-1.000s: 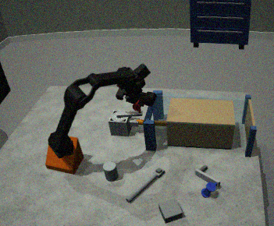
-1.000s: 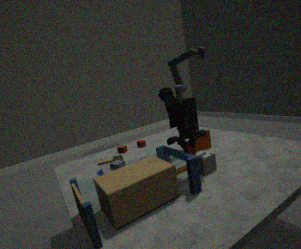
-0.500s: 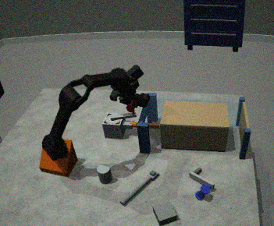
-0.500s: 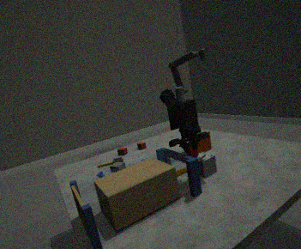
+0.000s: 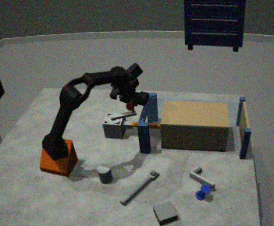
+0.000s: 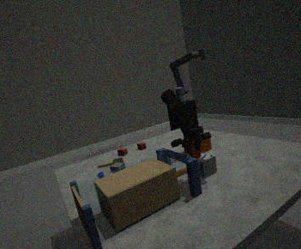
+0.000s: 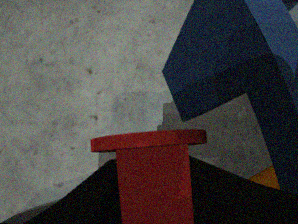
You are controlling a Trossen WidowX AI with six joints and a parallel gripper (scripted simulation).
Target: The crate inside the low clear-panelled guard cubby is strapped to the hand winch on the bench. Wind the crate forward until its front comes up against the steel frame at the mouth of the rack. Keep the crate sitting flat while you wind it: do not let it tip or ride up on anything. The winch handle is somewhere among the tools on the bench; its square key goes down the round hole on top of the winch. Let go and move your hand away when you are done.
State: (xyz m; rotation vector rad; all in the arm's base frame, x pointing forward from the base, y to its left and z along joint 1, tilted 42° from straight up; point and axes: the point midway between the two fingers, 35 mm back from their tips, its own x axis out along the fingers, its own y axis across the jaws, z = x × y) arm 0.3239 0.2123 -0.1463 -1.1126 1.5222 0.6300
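Claw clamps red knob above winch
Your claw [image 5: 130, 102] [image 6: 193, 151] grips the red knob [image 5: 130, 106] [image 6: 195, 154] [image 7: 154, 182], probably rigid; hold its stem, below the flange.

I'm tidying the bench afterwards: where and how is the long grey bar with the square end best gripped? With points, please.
Around the middle of the long grey bar's [image 5: 136, 191] slim shaft, probably from above, jaws closing across its length: it lies flat, and its end block is wider.
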